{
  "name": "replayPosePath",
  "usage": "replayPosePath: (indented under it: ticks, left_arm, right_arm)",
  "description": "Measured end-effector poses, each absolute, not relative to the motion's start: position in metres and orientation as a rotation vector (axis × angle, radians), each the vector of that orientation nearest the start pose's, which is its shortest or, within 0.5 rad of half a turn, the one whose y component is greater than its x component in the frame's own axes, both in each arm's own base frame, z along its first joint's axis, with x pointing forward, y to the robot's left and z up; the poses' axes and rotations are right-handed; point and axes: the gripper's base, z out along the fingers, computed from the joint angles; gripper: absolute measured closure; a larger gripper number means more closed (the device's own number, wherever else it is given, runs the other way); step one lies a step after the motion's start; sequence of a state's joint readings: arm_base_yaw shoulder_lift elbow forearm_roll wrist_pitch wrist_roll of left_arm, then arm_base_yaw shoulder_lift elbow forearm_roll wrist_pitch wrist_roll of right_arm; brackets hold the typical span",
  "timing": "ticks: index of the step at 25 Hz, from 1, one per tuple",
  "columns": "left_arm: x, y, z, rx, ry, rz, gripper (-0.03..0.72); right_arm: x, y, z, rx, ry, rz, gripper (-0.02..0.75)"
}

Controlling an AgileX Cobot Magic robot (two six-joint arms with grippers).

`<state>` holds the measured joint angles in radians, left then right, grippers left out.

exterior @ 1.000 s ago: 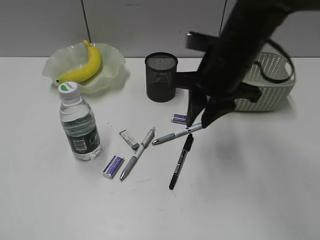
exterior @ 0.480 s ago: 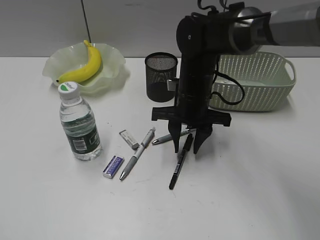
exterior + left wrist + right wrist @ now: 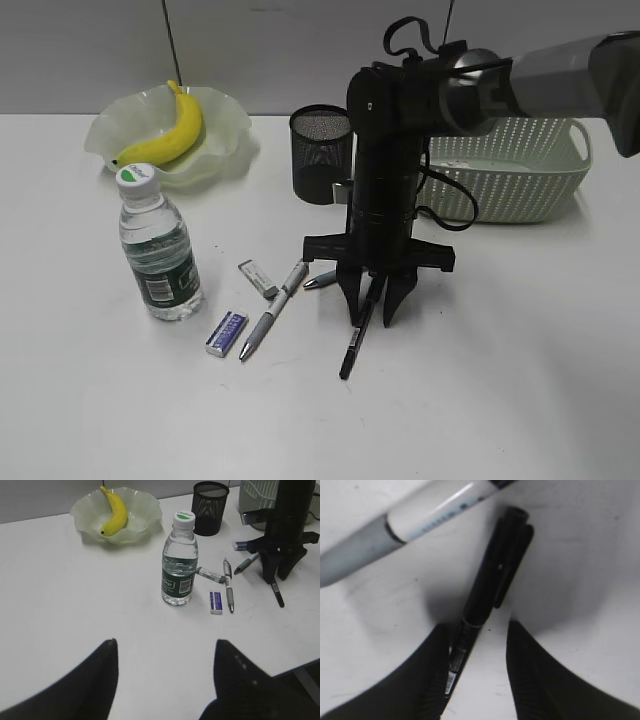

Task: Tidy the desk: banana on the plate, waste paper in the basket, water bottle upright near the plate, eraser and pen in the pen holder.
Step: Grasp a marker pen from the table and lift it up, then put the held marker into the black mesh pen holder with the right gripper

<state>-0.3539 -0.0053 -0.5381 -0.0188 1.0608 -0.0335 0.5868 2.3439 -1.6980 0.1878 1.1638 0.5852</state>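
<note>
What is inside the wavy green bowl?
A yellow banana lies inside the wavy green bowl. Nothing else shows in it, though the spot right under the banana is covered.

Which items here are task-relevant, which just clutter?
Job: banana, plate, water bottle, pen holder, basket, black pen, silver pens, erasers.
Lying about: nothing; every item seen belongs to the tidy-up. No waste paper seen.
</note>
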Motion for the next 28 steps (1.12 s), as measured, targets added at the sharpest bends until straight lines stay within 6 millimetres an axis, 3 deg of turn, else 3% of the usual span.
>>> replayPosePath:
  ticks: [4,7,14,19,24,28]
  left_arm:
    - [-0.010,0.002,0.288,0.322,1.985,-0.270,0.243]
    - [-0.010,0.002,0.288,0.323,1.985,-0.270,0.243]
    - [-0.010,0.002,0.288,0.324,1.984,-0.269,0.249]
    - [-0.010,0.002,0.288,0.324,1.984,-0.269,0.251]
    - [-0.010,0.002,0.288,0.324,1.984,-0.269,0.252]
    - [-0.010,0.002,0.288,0.324,1.984,-0.269,0.252]
  right_arm:
    - [0.355,0.255,0.094,0.143,3.367,0.078,0.490]
    - [0.354,0.254,0.093,0.128,3.380,0.069,0.640]
    - [0.356,0.249,0.107,0.033,3.333,0.010,0.648]
    - [0.356,0.244,0.181,-0.095,3.152,0.109,0.648]
    - [0.376,0.242,0.259,-0.242,2.612,0.257,0.648]
    - [0.396,0.250,0.286,-0.362,2.213,0.298,0.648]
